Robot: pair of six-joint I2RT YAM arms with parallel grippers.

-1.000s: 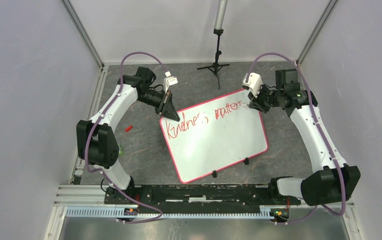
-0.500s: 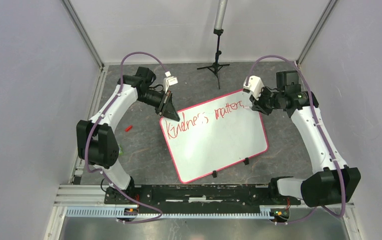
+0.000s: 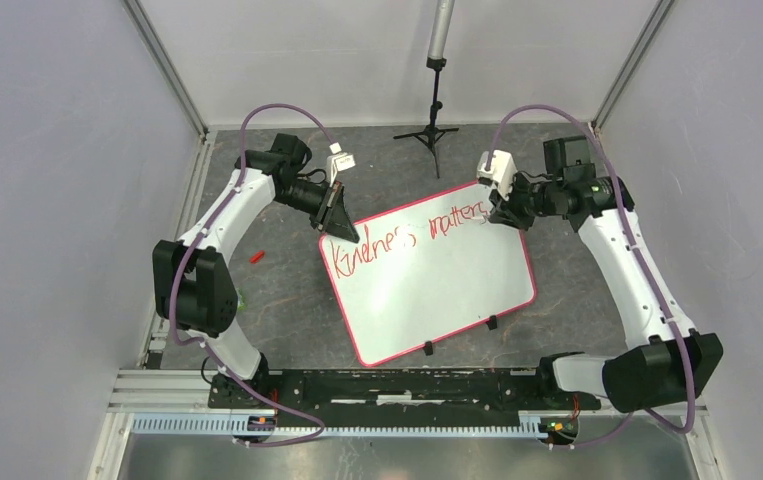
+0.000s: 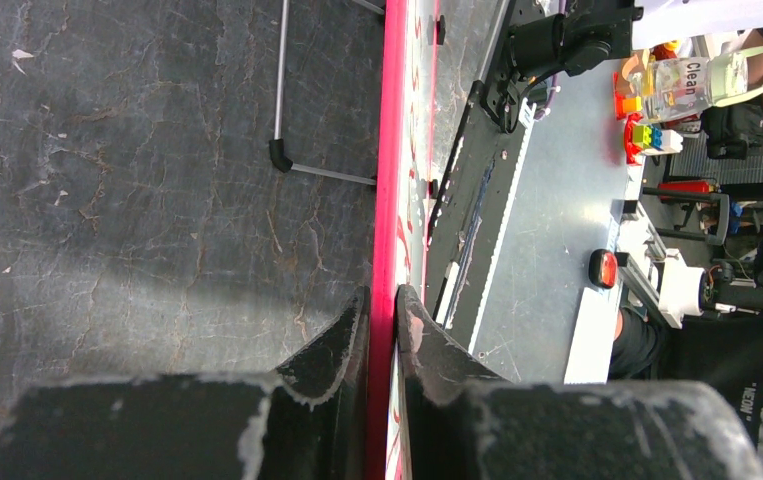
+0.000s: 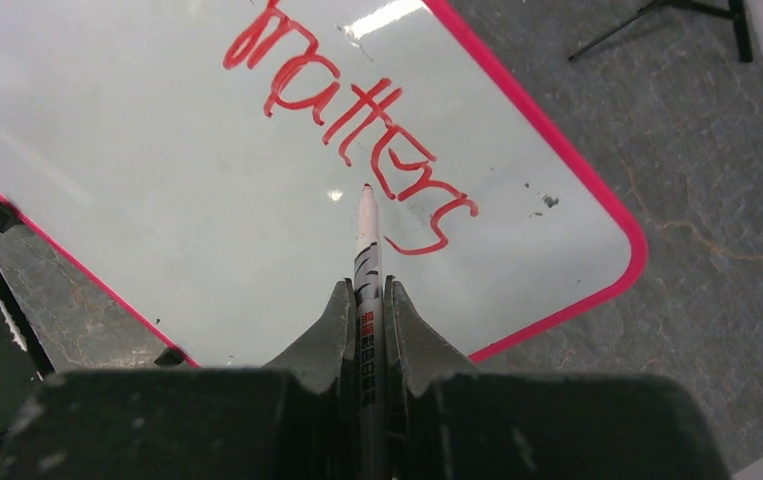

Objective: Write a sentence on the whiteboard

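The right tool is closed tight on a marker. The marker sticks out ahead of its fingers, red tip over the whiteboard, on the side of the word "matters" nearer the tool. Whether the tip touches the surface I cannot tell. The left tool is pinched nearly shut on the board's pink rim at the corner closest to it, holding that corner up off the counter.

The sentence runs from beside the left tool across to the right tool and reads "Kindness matters" so far, all along the board's far edge. The writing step looks to be in a pause between words.

If more is to follow, the next move calls for the right tool to carry the marker back toward its own base and across to bare board beneath the first line. It would then set the tip down lightly while the left tool grips the rim so the board cannot slide.
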